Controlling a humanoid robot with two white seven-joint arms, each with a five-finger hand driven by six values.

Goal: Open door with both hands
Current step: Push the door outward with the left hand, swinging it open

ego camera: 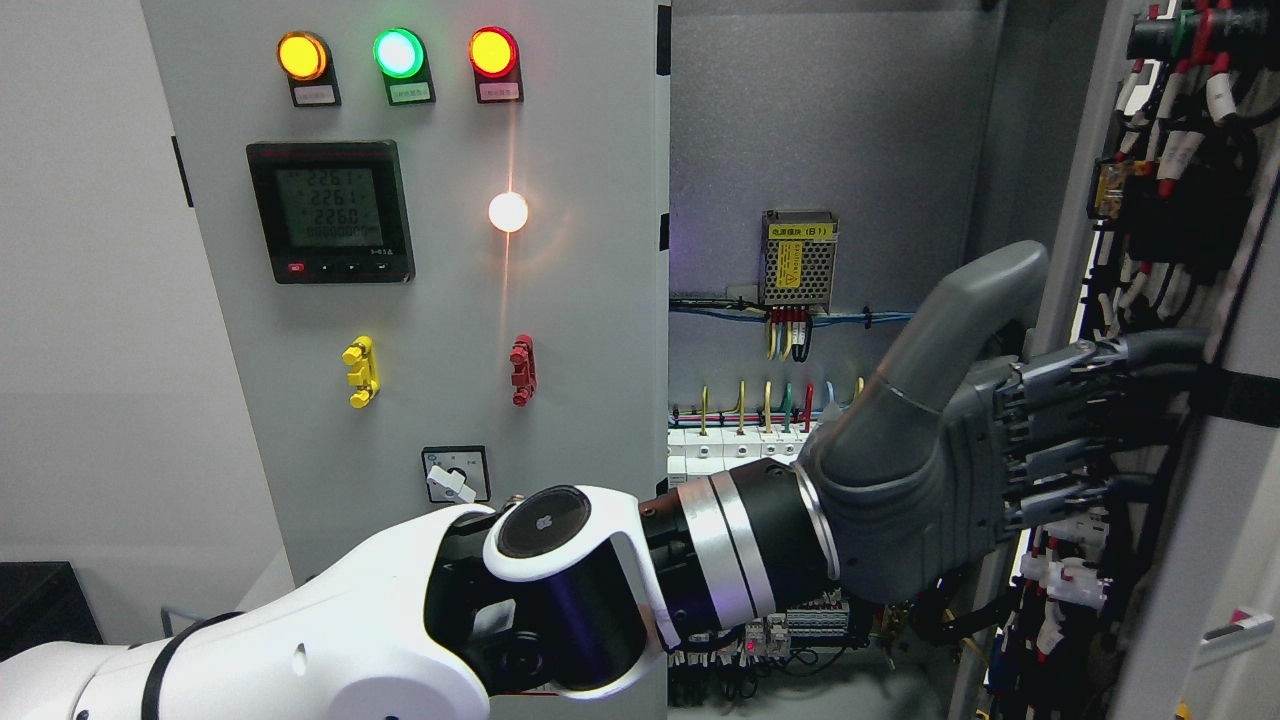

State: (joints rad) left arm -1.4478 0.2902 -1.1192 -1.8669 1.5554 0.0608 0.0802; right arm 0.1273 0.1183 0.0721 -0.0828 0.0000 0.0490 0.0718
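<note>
Readable text on an electrical cabinet's closed left door and inside its open bay.

The black digital meter [330, 211] on the left door shows three lit rows of figures, reading roughly 2261, 2261 and 2260; a fourth row is too faint to read. The small labels under the three indicator lamps [398, 53] are blurred. The perforated power supply [798, 260] carries a yellow label with Chinese characters too small to make out.

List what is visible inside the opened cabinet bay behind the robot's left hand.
A yellow-labelled power supply on the back wall, blue wiring beneath it, and white breakers with coloured leads. The left hand and forearm cover the bay's lower middle; the terminals there are only partly visible.
</note>
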